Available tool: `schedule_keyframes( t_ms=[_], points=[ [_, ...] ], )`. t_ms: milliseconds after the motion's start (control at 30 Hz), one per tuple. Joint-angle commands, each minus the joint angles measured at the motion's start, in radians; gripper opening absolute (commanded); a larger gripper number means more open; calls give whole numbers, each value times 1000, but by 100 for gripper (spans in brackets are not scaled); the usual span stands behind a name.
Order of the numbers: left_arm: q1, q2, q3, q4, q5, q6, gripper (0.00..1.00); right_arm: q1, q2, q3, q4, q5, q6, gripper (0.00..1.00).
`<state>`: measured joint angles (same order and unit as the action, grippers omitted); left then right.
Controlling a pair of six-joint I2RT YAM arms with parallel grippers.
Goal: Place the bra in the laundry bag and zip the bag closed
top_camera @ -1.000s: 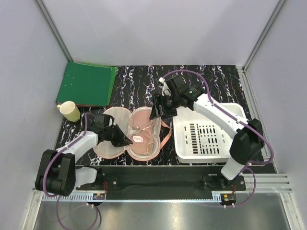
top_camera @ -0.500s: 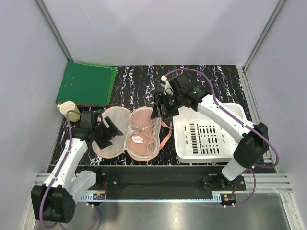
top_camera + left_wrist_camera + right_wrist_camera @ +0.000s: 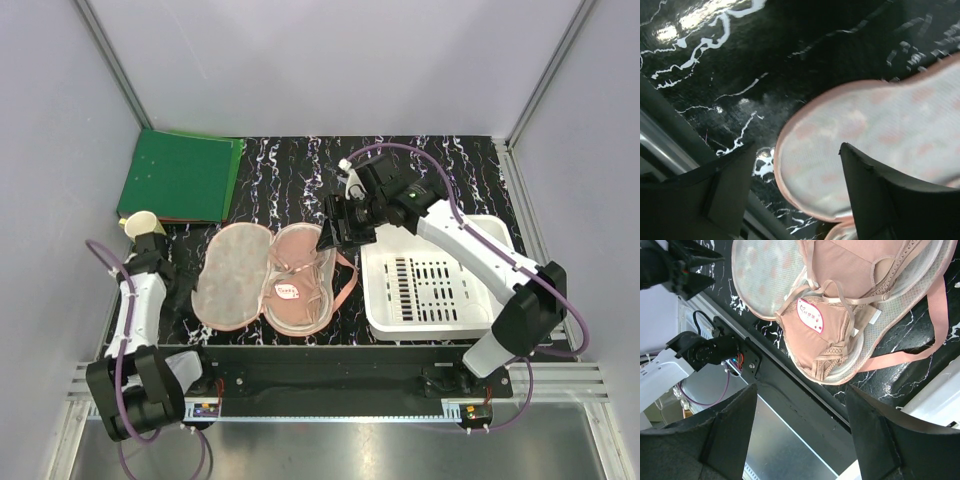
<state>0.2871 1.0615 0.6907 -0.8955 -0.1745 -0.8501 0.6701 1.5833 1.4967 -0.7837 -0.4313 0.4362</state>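
The laundry bag [image 3: 232, 276] lies opened flat on the black marbled table, with its two mesh-lined halves side by side. The dusty-pink bra [image 3: 300, 280] sits folded in the right half, a small label on top. In the right wrist view the bra [image 3: 812, 340] fills that half, and the bag's pink strap [image 3: 920, 347] trails over the table. My left gripper [image 3: 183, 292] is open just left of the bag. The left wrist view shows its gripper [image 3: 797, 146] above the rounded end of the empty mesh half [image 3: 875, 135]. My right gripper [image 3: 335, 236] hovers open over the bag's far right edge.
A white slotted basket [image 3: 430, 285] stands right of the bag. A green folder [image 3: 180, 178] lies at the back left, with a pale yellow cup [image 3: 140, 226] in front of it. The black rail [image 3: 805, 405] runs along the near table edge.
My left gripper opened, moved off the seam between the bag's halves and drew back to the left. The left half still lies flat. The right gripper barely shifted.
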Motion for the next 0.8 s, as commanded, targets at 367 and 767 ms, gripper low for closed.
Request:
schedule_keyframes(
  t_ms=[367,767],
  points=[
    [53,83,-206,293,63,-9,48,-6,-52,8,-5,-24,-27,79],
    [37,-86,-142,251,72,77,0,-6,-57,-30,-22,-44,-19,79]
  ],
)
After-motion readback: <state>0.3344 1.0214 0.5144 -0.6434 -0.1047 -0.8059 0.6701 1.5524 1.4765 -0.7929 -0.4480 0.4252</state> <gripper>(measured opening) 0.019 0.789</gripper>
